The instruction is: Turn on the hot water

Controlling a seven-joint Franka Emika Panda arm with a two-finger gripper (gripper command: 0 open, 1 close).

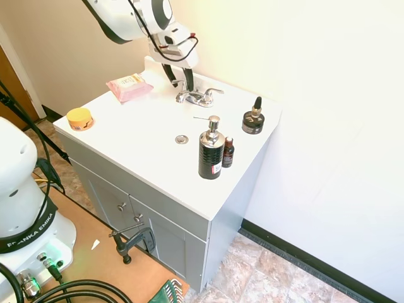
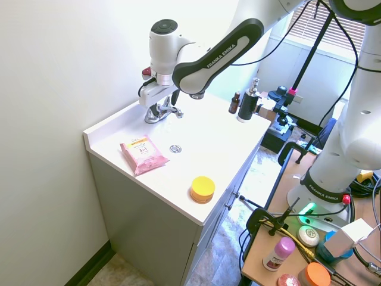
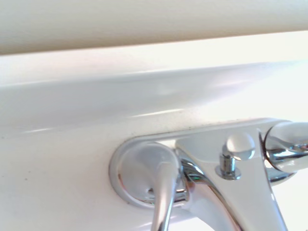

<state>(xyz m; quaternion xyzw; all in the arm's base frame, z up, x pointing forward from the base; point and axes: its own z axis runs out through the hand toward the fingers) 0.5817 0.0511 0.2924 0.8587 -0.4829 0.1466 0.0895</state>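
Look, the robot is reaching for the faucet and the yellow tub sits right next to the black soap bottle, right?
Not quite. The yellow tub sits at the far end of the counter from the black soap bottle, as the first exterior view shows. The gripper is indeed at the faucet.

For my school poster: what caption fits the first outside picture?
White robot arm's end effector reaches down at the chrome faucet; no water runs.

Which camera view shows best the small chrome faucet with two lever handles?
The wrist view: the small chrome faucet fills the lower frame, base and one lever sharp. In the first exterior view it is small but whole, below the claw. In the second exterior view it is partly hidden.
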